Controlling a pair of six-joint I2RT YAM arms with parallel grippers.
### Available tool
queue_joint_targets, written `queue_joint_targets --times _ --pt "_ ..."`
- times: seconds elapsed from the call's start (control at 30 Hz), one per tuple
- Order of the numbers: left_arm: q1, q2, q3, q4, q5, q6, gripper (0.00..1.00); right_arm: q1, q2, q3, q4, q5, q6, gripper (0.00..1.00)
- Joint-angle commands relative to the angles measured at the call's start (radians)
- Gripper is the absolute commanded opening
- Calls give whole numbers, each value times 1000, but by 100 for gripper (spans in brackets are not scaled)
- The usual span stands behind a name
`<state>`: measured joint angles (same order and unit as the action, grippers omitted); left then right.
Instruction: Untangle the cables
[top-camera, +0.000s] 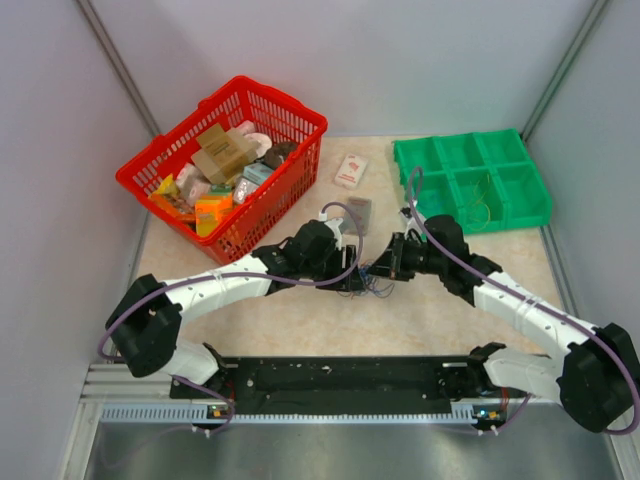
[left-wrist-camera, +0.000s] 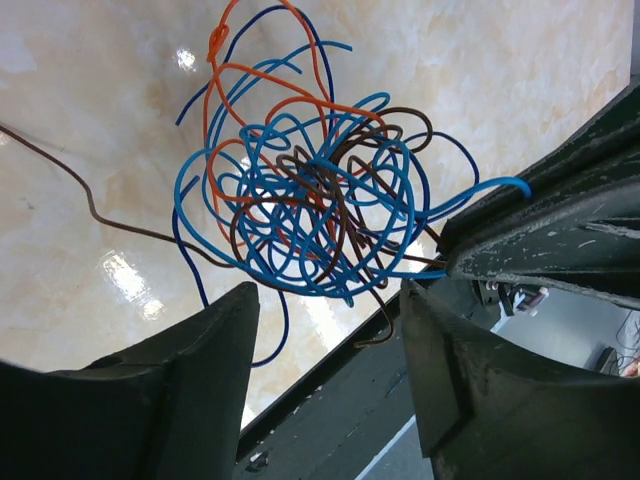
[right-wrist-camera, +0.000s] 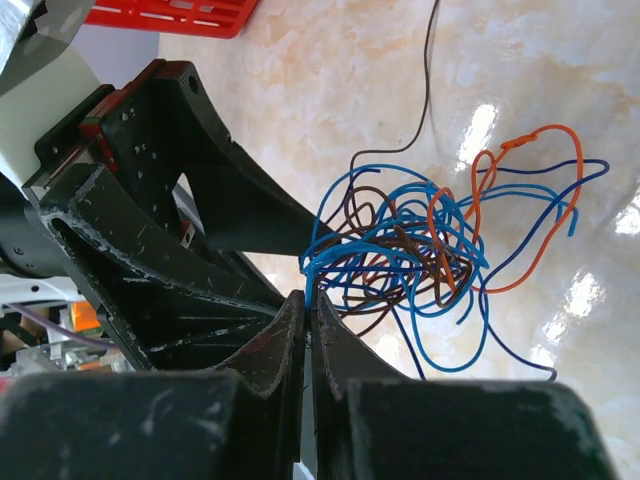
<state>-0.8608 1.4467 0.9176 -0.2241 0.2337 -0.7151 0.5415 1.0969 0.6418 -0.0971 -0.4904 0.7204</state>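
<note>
The cables (top-camera: 377, 286) are a fist-sized tangle of light blue, dark blue, orange and brown wires, hanging just above the table between my two grippers. In the right wrist view my right gripper (right-wrist-camera: 308, 300) is shut on a light blue wire at the tangle's (right-wrist-camera: 420, 250) left edge. In the left wrist view my left gripper (left-wrist-camera: 325, 300) is open and empty, with the tangle (left-wrist-camera: 310, 200) just beyond its fingertips. The blue wire's end (left-wrist-camera: 500, 185) runs into the right gripper's fingers (left-wrist-camera: 530, 235). A brown strand (left-wrist-camera: 60, 170) trails away over the table.
A red basket (top-camera: 225, 165) full of packaged goods stands at the back left. A green compartment tray (top-camera: 470, 180) stands at the back right. A small white and pink box (top-camera: 350, 172) and a grey pad (top-camera: 359, 213) lie behind the grippers. Walls close in on both sides.
</note>
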Motion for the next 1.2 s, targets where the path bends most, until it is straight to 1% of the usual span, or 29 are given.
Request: queue_joint_targets --times 0.0,0.07,0.13,0.17,0.2,0.3,0.37,0.4,0.43,0.47,0.5,0.53,0.6,0.73,0.8,0.87,0.9,1.0,1.03,1.13,1.17 --pt "3 -11 6 40 1 -6 66 14 -25 48 13 -54 28 0" --pt "3 3 9 25 -7 -1 70 14 -34 64 16 -71 36 0" --pt "3 12 7 20 -13 2 71 14 -49 84 11 -80 48 0" --pt "3 14 4 25 -13 3 69 14 -60 93 8 -83 54 0" --pt "3 15 3 29 -13 5 65 14 -69 101 5 -83 57 0" --pt "3 8 4 17 -36 12 43 14 -103 131 -45 -51 44 0" --pt "3 -20 3 -15 -75 28 26 14 -124 150 -107 27 4 0" --pt "3 -43 1 -35 -103 37 17 14 -137 156 -145 94 -21 0" --pt "3 -75 0 -64 -140 45 12 12 -143 170 -203 164 -44 0" --pt "3 -125 0 -96 -186 54 5 12 -141 192 -272 261 -79 0" --pt "3 -165 1 -136 -224 68 0 12 -137 208 -326 362 -107 0" --pt "5 -216 0 -171 -302 80 0 12 -134 222 -376 441 -136 0" --pt "5 -311 -11 -211 -384 114 0 12 -123 236 -441 640 -180 0" --pt "12 -456 -19 -256 -503 170 0 -24 -86 269 -545 876 -248 0" --pt "28 -477 -11 -305 -557 167 0 -86 -84 279 -572 882 -251 0" --pt "43 -480 -5 -351 -591 149 0 -155 -106 275 -573 827 -242 0" --pt "49 -479 -8 -359 -594 143 0 -173 -123 277 -573 811 -240 0" --pt "55 -465 -20 -350 -574 126 0 -207 -160 301 -590 869 -266 0" --pt "57 -457 -22 -345 -562 125 0 -228 -173 315 -602 888 -269 0" --pt "59 -437 -34 -336 -547 120 0 -319 -233 367 -624 857 -279 0" --pt "59 -430 -40 -333 -548 121 0 -343 -259 389 -631 868 -277 0"
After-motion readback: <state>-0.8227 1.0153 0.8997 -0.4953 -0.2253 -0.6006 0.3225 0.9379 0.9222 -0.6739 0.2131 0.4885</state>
